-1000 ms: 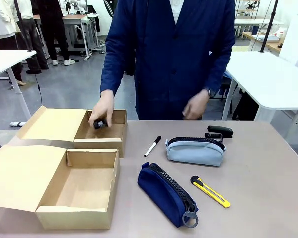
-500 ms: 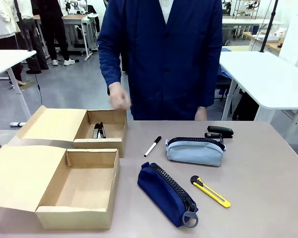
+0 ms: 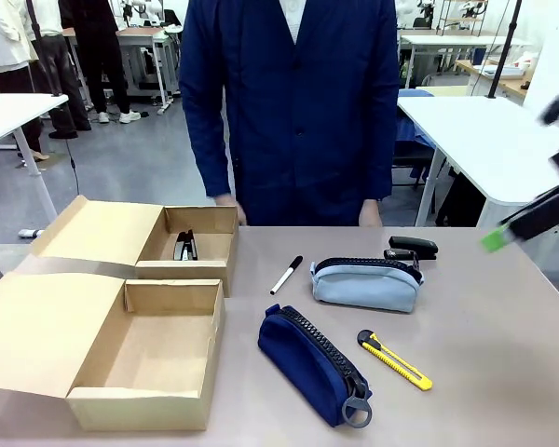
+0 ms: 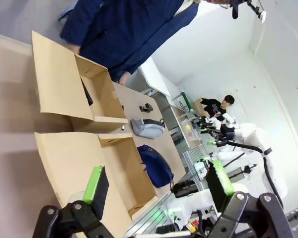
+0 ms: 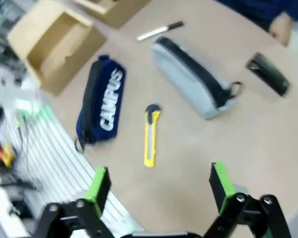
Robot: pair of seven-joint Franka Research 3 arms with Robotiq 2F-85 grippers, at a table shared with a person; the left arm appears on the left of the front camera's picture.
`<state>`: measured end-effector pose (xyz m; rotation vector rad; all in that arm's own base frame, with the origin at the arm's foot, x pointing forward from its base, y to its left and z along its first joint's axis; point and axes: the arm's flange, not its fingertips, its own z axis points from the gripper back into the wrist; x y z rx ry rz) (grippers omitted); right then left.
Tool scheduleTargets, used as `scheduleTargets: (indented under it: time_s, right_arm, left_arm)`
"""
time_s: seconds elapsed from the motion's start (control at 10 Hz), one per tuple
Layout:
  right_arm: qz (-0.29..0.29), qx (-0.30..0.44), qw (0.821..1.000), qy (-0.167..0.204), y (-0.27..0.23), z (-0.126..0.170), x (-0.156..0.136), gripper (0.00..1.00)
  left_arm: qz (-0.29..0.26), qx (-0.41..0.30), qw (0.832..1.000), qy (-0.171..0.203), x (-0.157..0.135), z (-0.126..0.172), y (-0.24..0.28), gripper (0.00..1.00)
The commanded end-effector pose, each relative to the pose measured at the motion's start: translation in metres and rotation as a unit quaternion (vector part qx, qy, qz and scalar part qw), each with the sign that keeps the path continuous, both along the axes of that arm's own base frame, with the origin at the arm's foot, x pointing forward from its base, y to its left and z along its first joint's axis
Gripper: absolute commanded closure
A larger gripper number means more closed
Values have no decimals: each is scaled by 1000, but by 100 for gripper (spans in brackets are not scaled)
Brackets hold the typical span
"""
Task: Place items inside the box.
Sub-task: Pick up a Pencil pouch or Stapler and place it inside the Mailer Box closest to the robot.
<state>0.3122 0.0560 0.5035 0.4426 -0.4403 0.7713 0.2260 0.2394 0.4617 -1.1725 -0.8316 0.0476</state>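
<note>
Print: navy zip pencil case reads "CAMPUS" in white, near centre.
Grey zip pencil case: just beyond it; black stapler at its far right.
White marker: left of the grey case.
Utility knife: right of the navy case.
2 boxes: far box holds a dark item; near box just in front.
Left gripper: released, holding nothing.
Right gripper: spread wide, holding nothing, raised at the table's right.

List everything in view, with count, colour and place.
near box: 1, brown cardboard, open, table's front left
far box: 1, brown cardboard, open, behind the near box
dark items: count unclear, black, inside far box
marker: 1, white with black cap, right of far box
grey pencil case: 1, mid-table
stapler: 1, black, behind grey case
navy pencil case: 1, front centre
utility knife: 1, yellow-black, right of navy case
table: 1, grey-brown
person: 1, dark blue coat, far side
left gripper: open
right gripper: open, raised at right
</note>
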Motion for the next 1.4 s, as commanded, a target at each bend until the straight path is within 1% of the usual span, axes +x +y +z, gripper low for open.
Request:
scheduleTargets:
  time_s: [0.0,0.1,0.2,0.3,0.4,0.5,0.6,0.7,0.8,0.9,1.0,1.1,1.2,1.3]
  right_arm:
    - [103,-43,994,-2,47,-84,-17,0]
    - [112,-40,993,-9,56,-93,-16,0]
    - [55,-32,998,-22,44,-89,-12,0]
    - [96,-42,994,25,61,-47,11,0]
    - [96,-42,994,25,61,-47,11,0]
    - [93,-50,994,19,71,-59,18,0]
    - [175,-77,981,-28,82,-63,34,0]
    - [214,-104,971,-33,90,-71,65,0]
    - [206,-135,968,-48,92,-71,84,0]
    - [222,-145,963,-55,94,-74,100,0]
    - [233,-149,960,-39,98,-82,114,0]
    - [243,-120,962,-33,94,-82,109,0]
    - [232,-23,970,-61,57,-54,77,0]
    - [172,32,983,-51,4,-26,29,0]
  left_arm:
    - [0,-3,1000,-17,0,2,0,0]
    - [0,-3,1000,-17,0,2,0,0]
    - [0,-3,1000,-17,0,2,0,0]
    - [0,-3,1000,-17,0,2,0,0]
    - [0,-3,1000,-17,0,2,0,0]
    - [0,-3,1000,-17,0,2,0,0]
    - [0,-3,1000,-17,0,2,0,0]
    - [0,-3,1000,-17,0,2,0,0]
    - [0,-3,1000,-17,0,2,0,0]
    - [0,-3,1000,-17,0,2,0,0]
    - [0,-3,1000,-17,0,2,0,0]
    - [0,-3,1000,-17,0,2,0,0]
    - [0,-3,1000,-17,0,2,0,0]
    - [0,-3,1000,-17,0,2,0,0]
